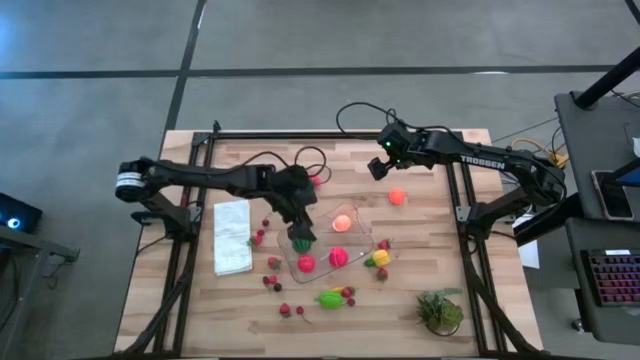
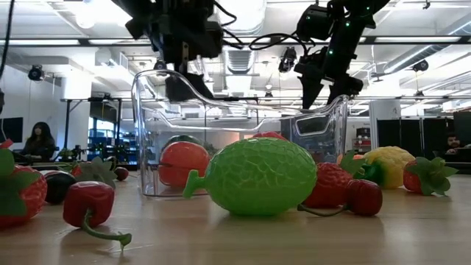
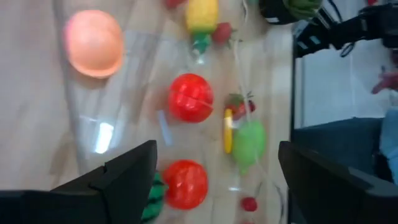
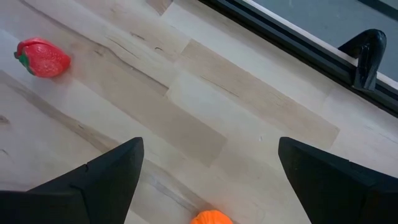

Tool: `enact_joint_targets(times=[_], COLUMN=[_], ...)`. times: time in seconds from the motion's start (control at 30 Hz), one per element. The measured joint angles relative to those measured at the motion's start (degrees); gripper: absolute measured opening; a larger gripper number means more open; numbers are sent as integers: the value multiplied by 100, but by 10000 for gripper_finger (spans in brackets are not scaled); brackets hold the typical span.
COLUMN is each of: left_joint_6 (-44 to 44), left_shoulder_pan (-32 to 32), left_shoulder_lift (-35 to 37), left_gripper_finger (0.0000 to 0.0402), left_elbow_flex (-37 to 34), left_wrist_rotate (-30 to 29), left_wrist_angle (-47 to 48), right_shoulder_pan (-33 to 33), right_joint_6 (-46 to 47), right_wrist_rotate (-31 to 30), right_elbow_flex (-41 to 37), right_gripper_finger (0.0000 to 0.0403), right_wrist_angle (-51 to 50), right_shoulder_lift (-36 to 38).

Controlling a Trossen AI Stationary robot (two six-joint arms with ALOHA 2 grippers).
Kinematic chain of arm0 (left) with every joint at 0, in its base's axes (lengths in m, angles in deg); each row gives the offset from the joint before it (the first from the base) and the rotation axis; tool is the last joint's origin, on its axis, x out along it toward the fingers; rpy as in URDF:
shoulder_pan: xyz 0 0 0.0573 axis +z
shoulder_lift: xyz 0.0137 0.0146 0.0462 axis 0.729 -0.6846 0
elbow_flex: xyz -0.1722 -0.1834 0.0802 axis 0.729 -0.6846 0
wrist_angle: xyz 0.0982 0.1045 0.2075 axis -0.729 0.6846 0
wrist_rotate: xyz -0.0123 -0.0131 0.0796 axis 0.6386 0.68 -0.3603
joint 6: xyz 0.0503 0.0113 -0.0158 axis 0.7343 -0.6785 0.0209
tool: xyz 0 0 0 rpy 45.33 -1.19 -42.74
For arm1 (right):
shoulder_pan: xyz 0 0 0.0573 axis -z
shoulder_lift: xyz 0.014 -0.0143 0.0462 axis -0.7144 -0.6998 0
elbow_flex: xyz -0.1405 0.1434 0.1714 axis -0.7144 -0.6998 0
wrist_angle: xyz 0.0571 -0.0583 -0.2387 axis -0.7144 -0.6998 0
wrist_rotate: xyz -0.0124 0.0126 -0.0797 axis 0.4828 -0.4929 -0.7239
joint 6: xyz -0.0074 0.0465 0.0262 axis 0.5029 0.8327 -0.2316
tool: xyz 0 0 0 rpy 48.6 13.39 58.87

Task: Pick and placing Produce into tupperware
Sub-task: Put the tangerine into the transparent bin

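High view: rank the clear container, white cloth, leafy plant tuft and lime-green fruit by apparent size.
1. Clear container
2. White cloth
3. Leafy plant tuft
4. Lime-green fruit

Light wood-plank table (image 1: 200, 310). Clear tupperware (image 1: 352, 214) sits mid-table. Left of it: folded white cloth (image 1: 232, 236), scattered red berries (image 1: 262, 233). Below it: lime-green fruit (image 1: 330, 298). Far right below: leafy plant tuft (image 1: 440, 311). Above right: orange fruit (image 1: 398, 197).
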Motion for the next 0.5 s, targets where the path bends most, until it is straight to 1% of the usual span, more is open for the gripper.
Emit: enact_joint_targets(times=[0.1, 0.2, 0.27, 0.33, 0.5], left_joint_6=[152, 280, 325, 289, 134], left_shoulder_pan=[-11, -102, -187, -245, -295], left_shoulder_lift=[316, 722, 995, 1172, 1478], left_gripper_finger=[318, 310, 304, 298, 292], left_elbow_flex=[-89, -210, -323, -483, -825], left_wrist_rotate=[-649, -1425, -1839, -2111, -2518], left_wrist_angle=[5, 66, 175, 211, 123], right_shoulder_pan=[0, 0, 0, 0, 0], right_joint_6=[32, 33, 53, 50, 50], right_wrist_rotate=[0, 0, 0, 0, 0], right_elbow_flex=[0, 0, -1, -2, -2], right_gripper_finger=[365, 365, 365, 365, 365], right_wrist_angle=[2, 4, 11, 21, 36], right_shoulder_lift=[0, 0, 0, 0, 0])
